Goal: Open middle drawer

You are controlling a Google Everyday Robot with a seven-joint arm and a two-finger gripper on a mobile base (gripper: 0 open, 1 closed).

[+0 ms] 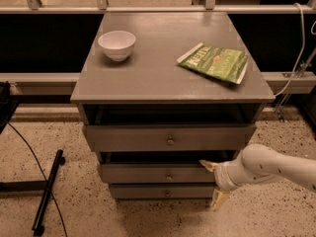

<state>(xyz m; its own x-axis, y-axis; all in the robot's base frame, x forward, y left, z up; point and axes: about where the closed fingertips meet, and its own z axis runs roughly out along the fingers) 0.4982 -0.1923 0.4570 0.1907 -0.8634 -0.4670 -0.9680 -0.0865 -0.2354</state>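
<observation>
The grey cabinet has three drawers. The middle drawer is the second front, with a small round knob at its centre. My gripper is at the right end of that front, on a white arm coming in from the right. It is open: the upper finger lies at the drawer's top edge and the lower finger hangs below, by the bottom drawer's right corner. It is well right of the knob and holds nothing.
On the cabinet top are a white bowl at the left and a green snack bag at the right. The top drawer sits above, the bottom drawer below. A black stand and cable lie on the floor at left.
</observation>
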